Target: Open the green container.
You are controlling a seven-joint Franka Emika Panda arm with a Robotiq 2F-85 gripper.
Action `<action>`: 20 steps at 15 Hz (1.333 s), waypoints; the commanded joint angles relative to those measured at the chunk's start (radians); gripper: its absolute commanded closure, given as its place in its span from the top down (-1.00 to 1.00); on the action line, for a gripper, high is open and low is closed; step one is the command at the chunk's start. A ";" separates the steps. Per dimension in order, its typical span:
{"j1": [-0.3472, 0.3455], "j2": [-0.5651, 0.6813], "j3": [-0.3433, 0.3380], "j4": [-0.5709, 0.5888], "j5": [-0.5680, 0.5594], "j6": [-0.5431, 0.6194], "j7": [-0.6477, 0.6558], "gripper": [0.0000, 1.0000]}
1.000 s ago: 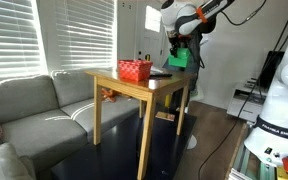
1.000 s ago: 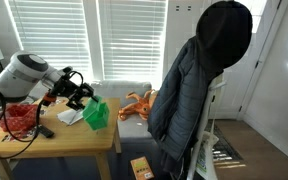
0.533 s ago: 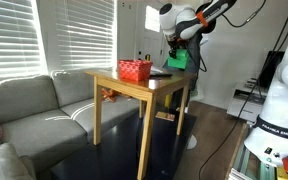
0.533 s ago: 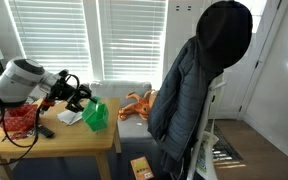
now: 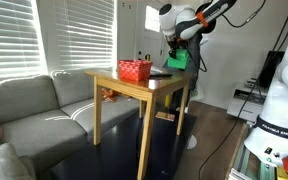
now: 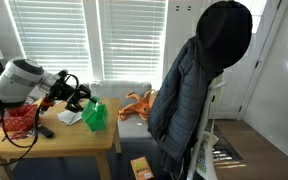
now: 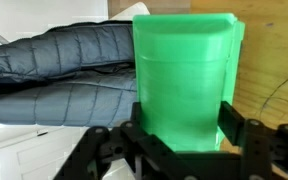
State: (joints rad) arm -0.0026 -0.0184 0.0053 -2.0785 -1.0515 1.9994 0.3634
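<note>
The green container (image 7: pixel 184 80), a bright green plastic box with a lid, is held above the wooden table (image 6: pixel 69 142) near its edge. It shows in both exterior views (image 5: pixel 177 59) (image 6: pixel 96 116). My gripper (image 7: pixel 181 125) straddles it, with one black finger against each side wall. In exterior view 1 the gripper (image 6: pixel 81 99) (image 5: pixel 175 48) reaches the box from above. The lid looks closed.
A red mesh basket (image 5: pixel 135 70) (image 6: pixel 19 118) sits on the same table, with a black remote (image 6: pixel 44 131) and white cloth (image 6: pixel 69 116) beside it. A black jacket (image 6: pixel 199 80) hangs close by. A grey couch (image 5: pixel 34 110) flanks the table.
Over the first half second the arm's upper links shifted down and away from the box. The gripper stayed at the green container, which has not moved.
</note>
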 commanded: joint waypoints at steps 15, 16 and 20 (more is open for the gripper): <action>0.075 0.112 0.069 0.028 -0.171 -0.139 0.099 0.01; 0.084 0.133 0.069 0.038 -0.219 -0.205 0.150 0.01; 0.088 0.158 0.067 0.051 -0.251 -0.266 0.203 0.01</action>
State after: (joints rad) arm 0.0729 0.1044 0.0750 -2.0581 -1.2522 1.7991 0.5139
